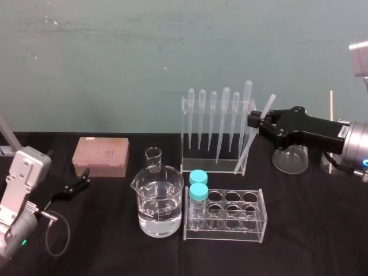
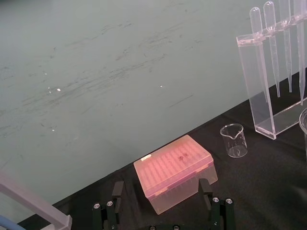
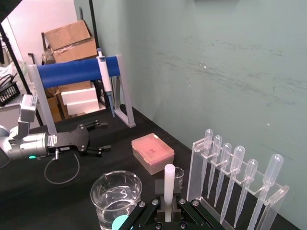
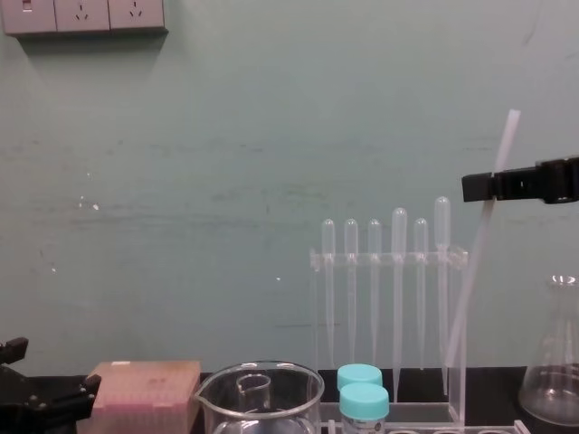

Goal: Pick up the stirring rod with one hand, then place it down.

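Stirring rod (image 4: 474, 262) seemingly in right gripper (image 1: 257, 122)

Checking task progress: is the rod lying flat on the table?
No, the right gripper holds the rod steeply tilted beside the pipette rack; the left gripper sits parked low at the left.

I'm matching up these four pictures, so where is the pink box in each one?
Head: box on the table's left part, left of the beaker.
Left wrist: box nearest the camera, small beaker just past it.
Right wrist: box beyond the beaker, near the wall.
Chest: box at the lower left, beside the beaker's rim.
Shared landmark: the rack of pipettes, in all four.
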Controlling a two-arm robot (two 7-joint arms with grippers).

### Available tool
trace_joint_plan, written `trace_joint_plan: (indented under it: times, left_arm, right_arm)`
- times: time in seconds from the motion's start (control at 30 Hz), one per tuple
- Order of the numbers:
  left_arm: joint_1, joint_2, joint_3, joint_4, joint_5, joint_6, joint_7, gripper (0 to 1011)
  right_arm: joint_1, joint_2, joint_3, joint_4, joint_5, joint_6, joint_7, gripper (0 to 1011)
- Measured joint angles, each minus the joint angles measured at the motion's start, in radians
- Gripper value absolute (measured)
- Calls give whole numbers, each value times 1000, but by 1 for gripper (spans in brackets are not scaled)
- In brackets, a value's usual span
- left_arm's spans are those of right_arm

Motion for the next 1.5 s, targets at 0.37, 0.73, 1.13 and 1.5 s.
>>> trace_joint_plan:
  times: [0.37,0.73,1.13,1.5]
  left_arm:
    - [0,0,0,0,0,0,0,1000]
    - [0,0,0,0,0,0,0,1000]
    - [0,0,0,0,0,0,0,1000]
    - [0,0,0,0,0,0,0,1000]
  right_arm:
    - [12,8,-15,-3,-1,0,-1,72]
    - [13,10,-24,-5,-2,0,-15,72]
    - [9,12,-28,-9,-2,0,-17,72]
    - [5,15,-26,-13,-1,-5,-17,72]
